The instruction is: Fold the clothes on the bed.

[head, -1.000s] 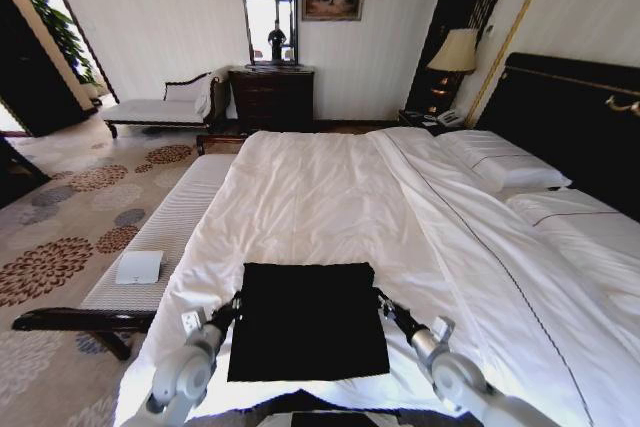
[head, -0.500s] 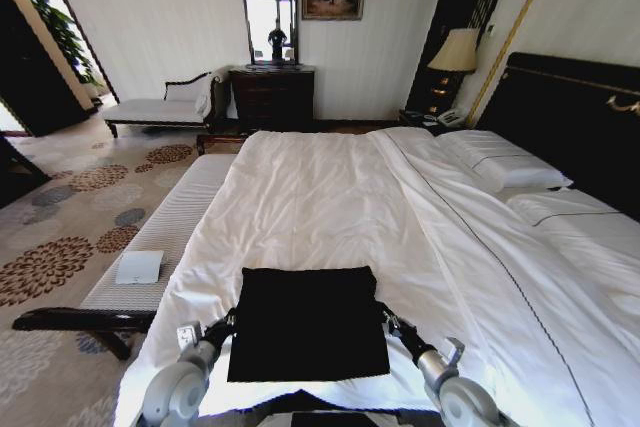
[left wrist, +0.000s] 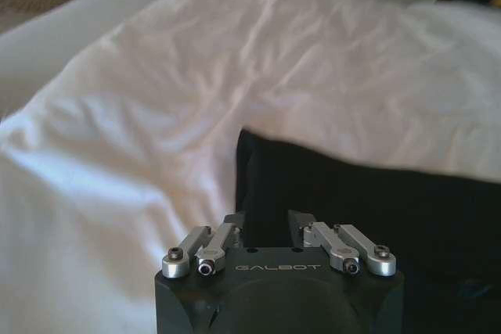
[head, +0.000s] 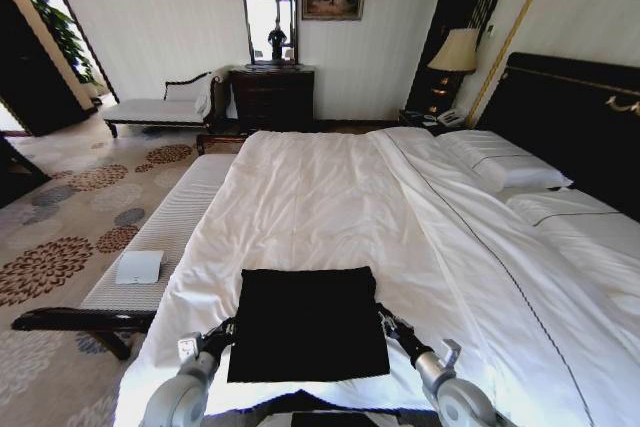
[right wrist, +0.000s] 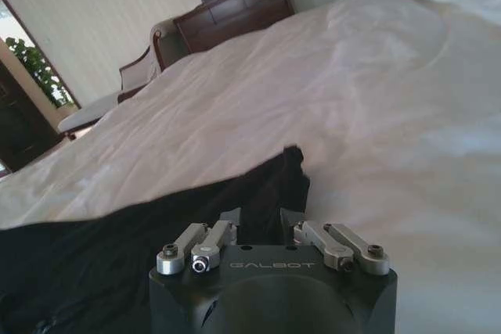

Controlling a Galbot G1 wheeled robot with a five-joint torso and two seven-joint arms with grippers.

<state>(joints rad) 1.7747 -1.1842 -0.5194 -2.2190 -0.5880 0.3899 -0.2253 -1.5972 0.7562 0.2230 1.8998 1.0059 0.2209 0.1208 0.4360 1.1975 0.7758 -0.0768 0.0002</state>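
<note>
The clothes [head: 308, 322], a black shirt lying flat as a neat rectangle, rest on the white bed [head: 320, 197] near its front edge. My left gripper [head: 228, 328] sits at the shirt's left edge, low over the duvet. At the right edge is my right gripper [head: 384, 319]. In the left wrist view the left gripper [left wrist: 266, 220] is open, its tips at the border of the black cloth [left wrist: 368, 201]. The right wrist view shows the right gripper [right wrist: 261, 220] open too, just short of a corner of the cloth [right wrist: 156, 224]. No lettering shows on the shirt.
A long cushioned bench [head: 165, 237] runs along the bed's left side with a white pad [head: 139, 267] on it. White pillows [head: 500, 162] and a dark headboard [head: 570, 117] lie to the right. A chaise [head: 160, 107] and dresser [head: 272, 97] stand at the far wall.
Both grippers have drawn back toward me along the shirt's sides. The shirt has stayed in place on the duvet.
</note>
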